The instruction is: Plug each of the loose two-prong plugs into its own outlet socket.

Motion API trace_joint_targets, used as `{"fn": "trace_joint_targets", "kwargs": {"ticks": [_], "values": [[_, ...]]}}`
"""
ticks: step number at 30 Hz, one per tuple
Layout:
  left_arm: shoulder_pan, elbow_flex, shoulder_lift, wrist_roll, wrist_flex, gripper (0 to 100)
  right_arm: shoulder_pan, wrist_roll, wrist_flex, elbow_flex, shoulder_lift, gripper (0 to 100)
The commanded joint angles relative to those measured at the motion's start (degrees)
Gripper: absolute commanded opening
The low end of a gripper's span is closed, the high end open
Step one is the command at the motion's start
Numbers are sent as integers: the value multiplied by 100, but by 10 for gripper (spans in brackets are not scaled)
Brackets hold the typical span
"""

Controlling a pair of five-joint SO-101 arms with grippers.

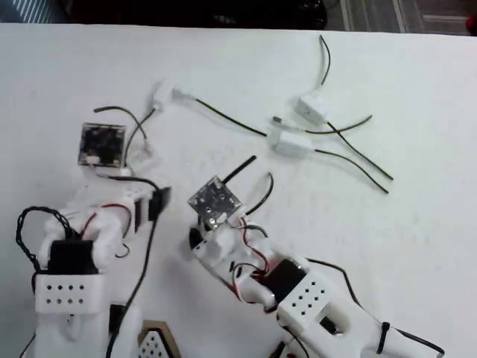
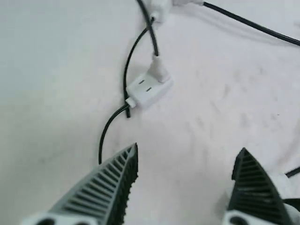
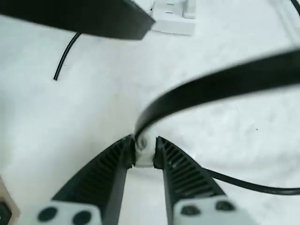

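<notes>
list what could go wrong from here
1. The right gripper pinches the plug only at its fingertips, so it may twist or slip when pushed in.
2. The plug's black cable arcs stiffly and may snag.
3. The left gripper is open, holding no socket, so the socket may slide.

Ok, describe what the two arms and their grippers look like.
The left arm and the right arm are white printed shells with black motors, loose red and black wires and hole-dotted white plates. The left gripper and the right gripper have dark, ribbed, wedge-shaped fingers on white bases.
</notes>
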Motion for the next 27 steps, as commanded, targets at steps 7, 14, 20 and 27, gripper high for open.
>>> {"fn": "trace_joint_targets", "kwargs": {"ticks": [7,14,20,27], "values": [[-523,695,48,-62,-905,317,22,-413,-22,-826,1455,17],[-523,703,57,-70,-897,317,22,-457,-189,-844,1596,17],[-523,703,57,-70,-879,317,22,-457,-321,-835,1833,17],[-585,703,57,-70,-879,317,22,-457,-303,-1073,2545,17]]}}
